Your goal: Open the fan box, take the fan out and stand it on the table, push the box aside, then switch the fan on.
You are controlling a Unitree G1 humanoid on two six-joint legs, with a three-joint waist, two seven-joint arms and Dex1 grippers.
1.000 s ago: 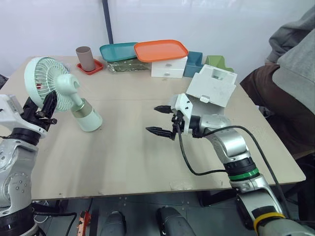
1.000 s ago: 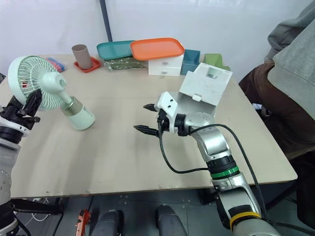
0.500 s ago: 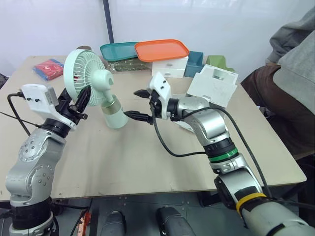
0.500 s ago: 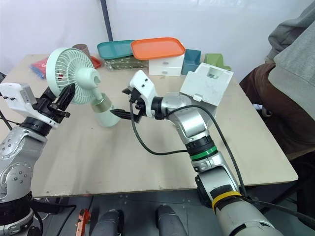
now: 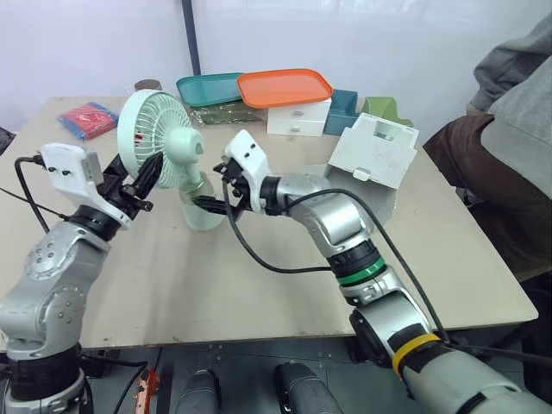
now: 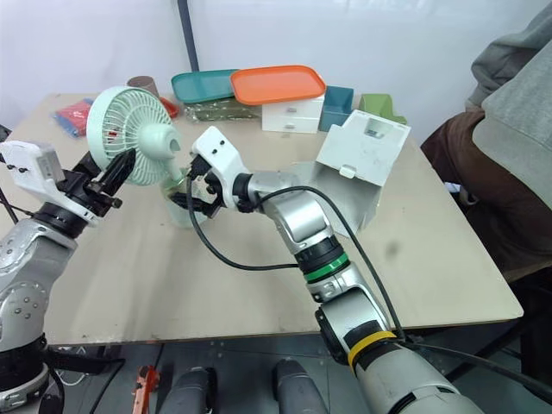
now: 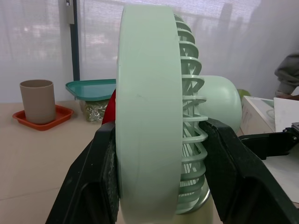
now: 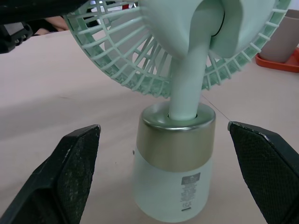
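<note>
Nothing readable from my end. The only print I see is a small grey label point(image 8: 190, 181) low on the white base of the fan point(image 8: 174, 140): a mark and a few lines, too small to read.

On the fan point(image 8: 175, 144), the base label point(image 8: 188, 184) carries print too small to read.

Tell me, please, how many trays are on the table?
3: a teal tray at the far edge, an orange tray beside it atop the white drawers, a red tray under the cup. Others may be hidden.
</note>
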